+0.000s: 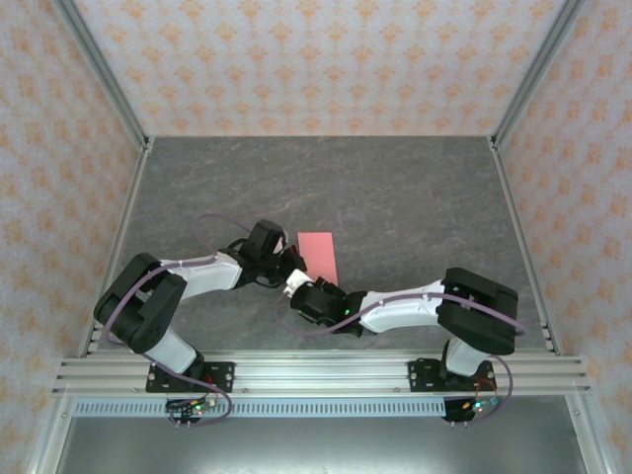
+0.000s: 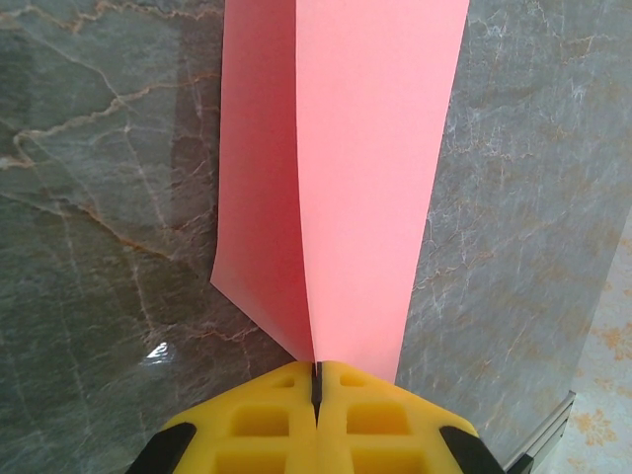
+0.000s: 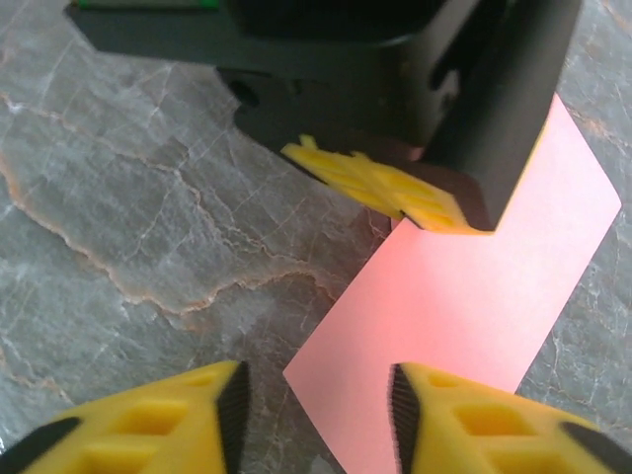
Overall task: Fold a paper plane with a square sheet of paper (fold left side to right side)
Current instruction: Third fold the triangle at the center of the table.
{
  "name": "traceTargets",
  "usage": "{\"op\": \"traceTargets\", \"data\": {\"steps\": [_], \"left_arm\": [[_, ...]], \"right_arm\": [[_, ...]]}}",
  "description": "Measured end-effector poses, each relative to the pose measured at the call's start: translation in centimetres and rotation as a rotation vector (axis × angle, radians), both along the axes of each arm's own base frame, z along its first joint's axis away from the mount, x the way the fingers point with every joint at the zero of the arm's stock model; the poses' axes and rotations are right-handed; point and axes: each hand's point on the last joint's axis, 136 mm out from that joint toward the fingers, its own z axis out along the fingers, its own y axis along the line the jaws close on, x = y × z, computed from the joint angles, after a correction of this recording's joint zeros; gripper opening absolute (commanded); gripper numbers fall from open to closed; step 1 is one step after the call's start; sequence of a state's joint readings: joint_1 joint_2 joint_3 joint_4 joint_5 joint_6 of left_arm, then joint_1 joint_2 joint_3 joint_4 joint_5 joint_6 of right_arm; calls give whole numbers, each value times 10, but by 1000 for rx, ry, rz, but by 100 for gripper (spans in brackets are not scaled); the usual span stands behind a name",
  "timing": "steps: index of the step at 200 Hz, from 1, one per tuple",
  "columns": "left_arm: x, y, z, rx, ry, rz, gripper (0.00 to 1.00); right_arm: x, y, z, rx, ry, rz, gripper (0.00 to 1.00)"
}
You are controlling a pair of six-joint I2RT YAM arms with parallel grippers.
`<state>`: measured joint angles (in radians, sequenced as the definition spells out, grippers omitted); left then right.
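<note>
The left gripper (image 2: 316, 370) was clamped shut on the near end of the one sheet of paper (image 2: 365, 178), its two yellow fingers (image 2: 267, 420) pressed together over two pink-red layers that parted just beyond them. The right gripper (image 3: 314, 400) stood with its two fingers apart, a corner of the sheet lying in the gap between them. The folded sheet lay as a narrow rectangle on the grey veined table (image 1: 415, 197), near its middle.

We see a dark grey, stone-patterned tabletop (image 1: 415, 197) with pale veins running across it. Near its middle lies the square sheet of paper (image 1: 318, 255), pink-red and doubled into a narrow rectangle. Its far part rests flat, while the near end lifts off the surface.
</note>
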<state>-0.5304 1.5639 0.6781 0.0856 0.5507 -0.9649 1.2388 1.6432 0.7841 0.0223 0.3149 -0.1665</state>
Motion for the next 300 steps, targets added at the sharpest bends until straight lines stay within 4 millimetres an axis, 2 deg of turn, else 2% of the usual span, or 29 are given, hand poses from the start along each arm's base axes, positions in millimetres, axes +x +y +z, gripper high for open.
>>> {"op": "traceTargets", "data": {"steps": [31,61,101,138,161,179,209,240,266,300], "left_arm": [[-1,1,2,1,-2,-3,3],[-5,3,4,24,-3,-27,10],[-13,12,5,73,-4,-59,33],[-16,31,9,129,-12,-62,53],[-17,39,13,167,-17,-76,57],[-12,43,20,175,-30,-73,57],[7,43,40,163,-91,-63,52],[26,36,52,150,-131,-72,40],[41,19,42,112,-115,-112,32],[62,-5,11,65,-46,-167,26]], "right_arm": [[2,1,1,-2,-6,7,0],[2,1,0,-6,8,23,0],[2,5,4,35,52,45,0],[5,10,10,75,85,57,0],[3,15,13,93,99,67,0],[3,11,9,84,121,61,0],[3,4,3,66,151,46,0],[1,4,2,67,166,46,0],[1,3,1,74,176,40,0],[1,3,1,78,181,38,0]]}}
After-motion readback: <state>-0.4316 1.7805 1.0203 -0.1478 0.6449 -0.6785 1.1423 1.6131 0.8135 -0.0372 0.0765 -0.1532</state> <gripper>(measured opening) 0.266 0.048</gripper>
